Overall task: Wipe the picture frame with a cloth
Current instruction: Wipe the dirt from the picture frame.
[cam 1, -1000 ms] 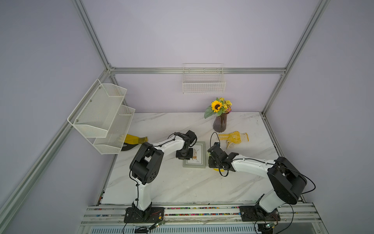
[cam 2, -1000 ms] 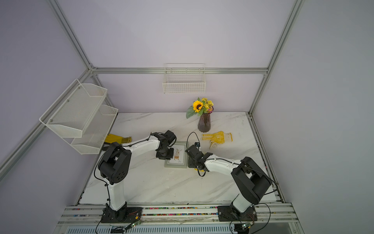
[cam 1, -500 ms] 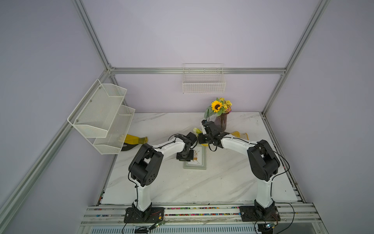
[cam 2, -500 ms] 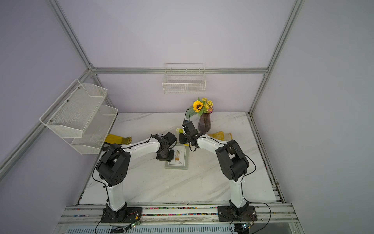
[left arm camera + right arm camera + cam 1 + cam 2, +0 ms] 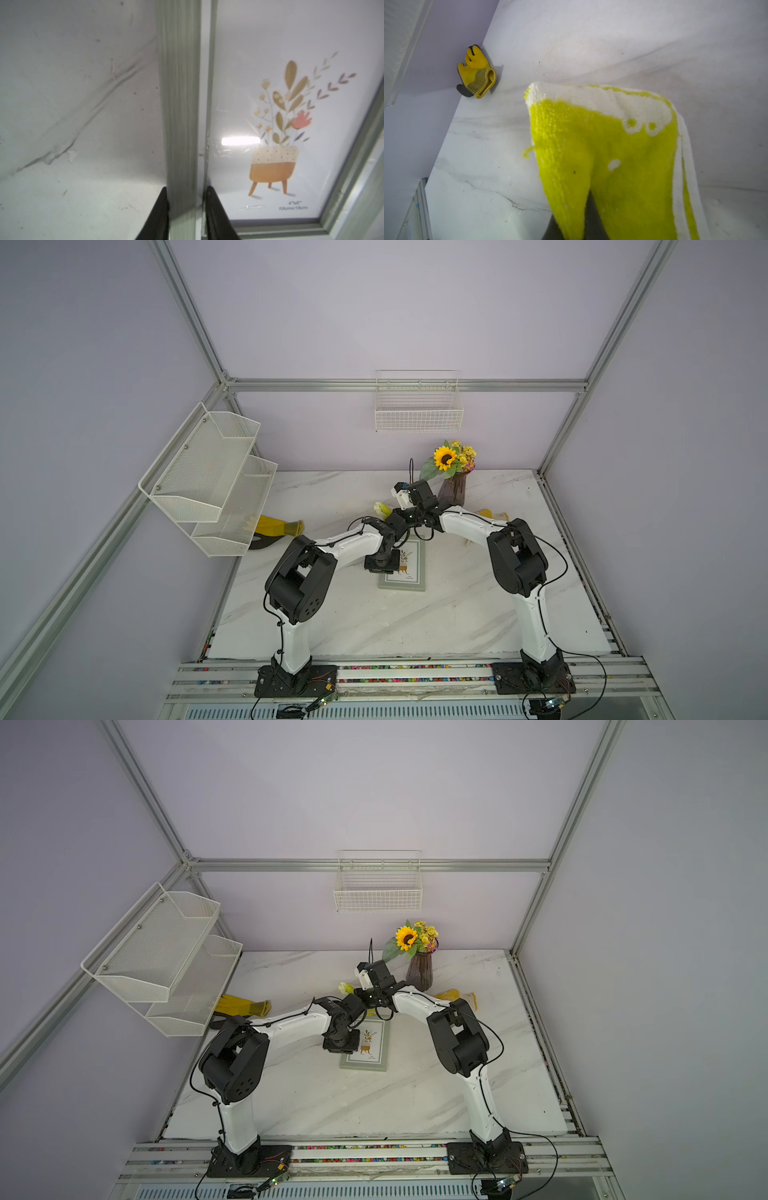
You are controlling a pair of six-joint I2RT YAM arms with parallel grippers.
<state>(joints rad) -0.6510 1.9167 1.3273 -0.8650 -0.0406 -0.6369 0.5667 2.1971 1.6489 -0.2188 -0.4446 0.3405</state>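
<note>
Our left end effector (image 5: 186, 207) pinches the grey-green picture frame (image 5: 179, 93), and our right end effector (image 5: 588, 224) holds the yellow-green cloth (image 5: 602, 145).

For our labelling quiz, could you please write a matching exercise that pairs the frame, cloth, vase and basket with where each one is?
Things:
1 frame
2 cloth
3 vase
4 basket

Places or states:
A hung on the back wall
B held by the right gripper
C holding flowers
D edge between the fingers of the left gripper

Pairs: 1-D, 2-B, 3-C, 4-A
</note>
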